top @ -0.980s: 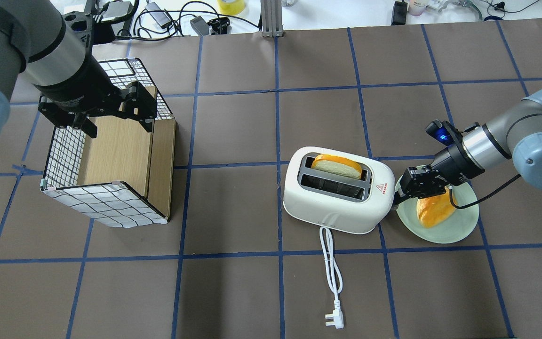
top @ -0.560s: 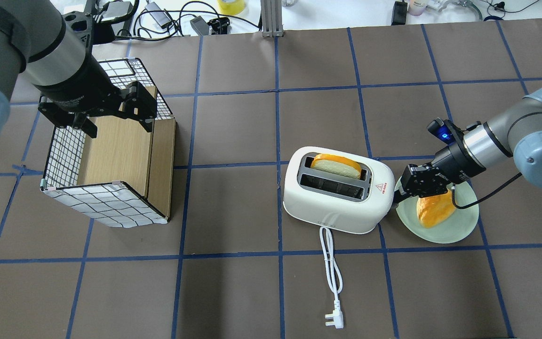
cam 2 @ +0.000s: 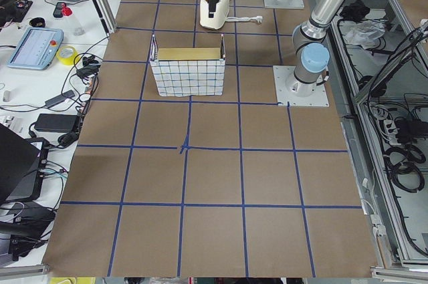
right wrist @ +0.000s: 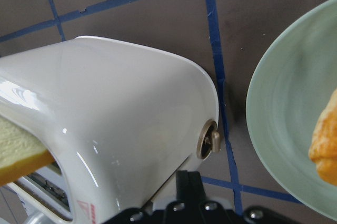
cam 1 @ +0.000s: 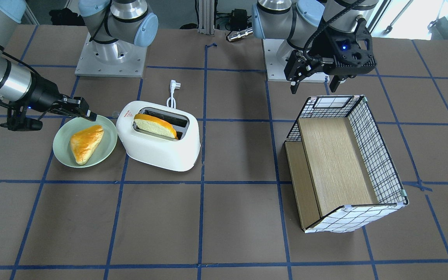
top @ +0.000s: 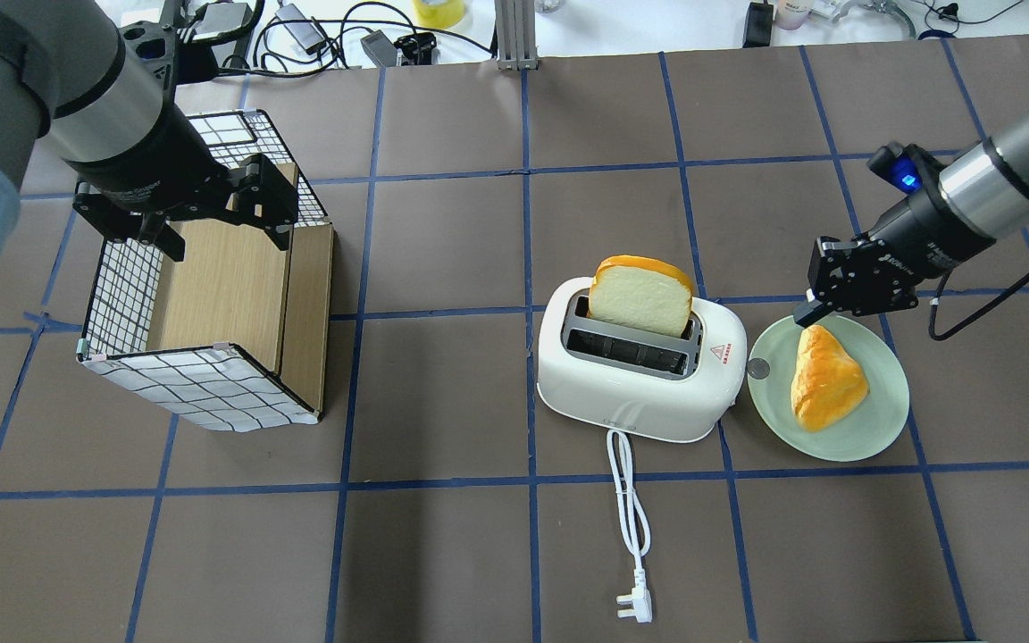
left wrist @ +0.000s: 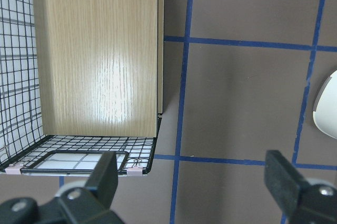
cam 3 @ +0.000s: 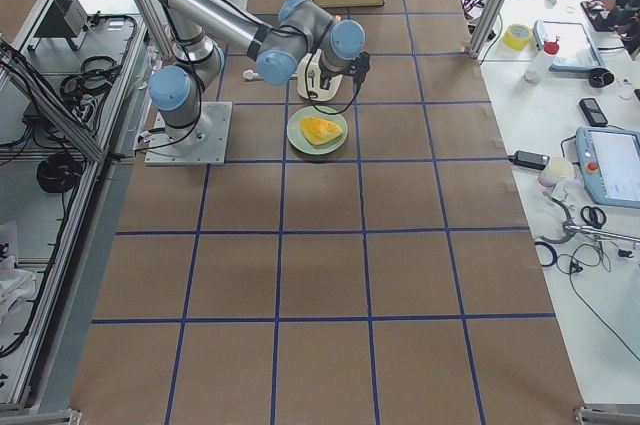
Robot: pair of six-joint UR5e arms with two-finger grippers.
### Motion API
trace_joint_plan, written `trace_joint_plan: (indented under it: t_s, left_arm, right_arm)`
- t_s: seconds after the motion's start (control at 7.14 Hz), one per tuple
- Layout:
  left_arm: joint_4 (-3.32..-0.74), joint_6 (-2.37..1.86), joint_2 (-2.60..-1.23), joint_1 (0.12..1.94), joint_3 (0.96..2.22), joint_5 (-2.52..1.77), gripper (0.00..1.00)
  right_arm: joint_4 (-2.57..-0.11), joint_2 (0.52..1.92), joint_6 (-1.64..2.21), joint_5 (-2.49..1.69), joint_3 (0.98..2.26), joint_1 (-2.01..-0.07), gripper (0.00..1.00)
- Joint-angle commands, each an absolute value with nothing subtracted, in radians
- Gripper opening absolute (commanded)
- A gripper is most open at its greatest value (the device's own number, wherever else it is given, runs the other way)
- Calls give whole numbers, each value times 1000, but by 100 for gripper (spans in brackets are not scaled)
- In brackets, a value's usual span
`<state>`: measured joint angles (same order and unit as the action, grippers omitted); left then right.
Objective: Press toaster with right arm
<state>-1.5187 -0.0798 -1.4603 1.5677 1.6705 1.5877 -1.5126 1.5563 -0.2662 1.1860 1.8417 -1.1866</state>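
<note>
The white two-slot toaster (top: pixel 635 379) stands mid-table with a bread slice (top: pixel 641 296) standing tall out of its far slot. Its red triangle sticker (top: pixel 726 353) faces up, and a grey knob (top: pixel 757 367) sits on its right end. My right gripper (top: pixel 811 309) is shut and empty, raised behind the plate, apart from the toaster. In the right wrist view its fingers (right wrist: pixel 188 184) point at the toaster's end (right wrist: pixel 131 129) and the knob (right wrist: pixel 209 139). In the front view the right gripper (cam 1: pixel 88 114) hovers just left of the toaster (cam 1: pixel 158 149). My left gripper (top: pixel 202 210) is open above the basket.
A green plate (top: pixel 881 420) with an orange pastry (top: pixel 827 382) lies right of the toaster. The white cord and plug (top: pixel 635 607) trail toward the near edge. The checked wire-and-wood basket (top: pixel 211 295) stands at the left, also in the left wrist view (left wrist: pixel 95 55).
My right gripper has pulled up and back away from the toaster's right end. The bread slice has popped up out of the slot. The left arm has not moved.
</note>
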Motion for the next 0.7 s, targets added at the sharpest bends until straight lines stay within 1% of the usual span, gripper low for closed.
trace_joint_plan:
  t_s: [0.0, 0.14, 0.28, 0.56]
  left_arm:
    - [-1519, -80, -1460, 1568, 1671, 1588, 100]
    - [-1519, -80, -1460, 1568, 1671, 1588, 100]
    - [-1519, -80, -1460, 1568, 1671, 1588, 100]
    - [-1519, -80, -1460, 1568, 1671, 1588, 100]
  right_arm:
    - [-1346, 1554, -150, 1317, 1587, -1277, 0]
    - [-1323, 1554, -73, 1407, 1512, -1355, 0]
    - [-1322, 1554, 7, 1473, 1475, -1446, 0]
    - [-1336, 1554, 176, 1534, 1451, -1593, 0]
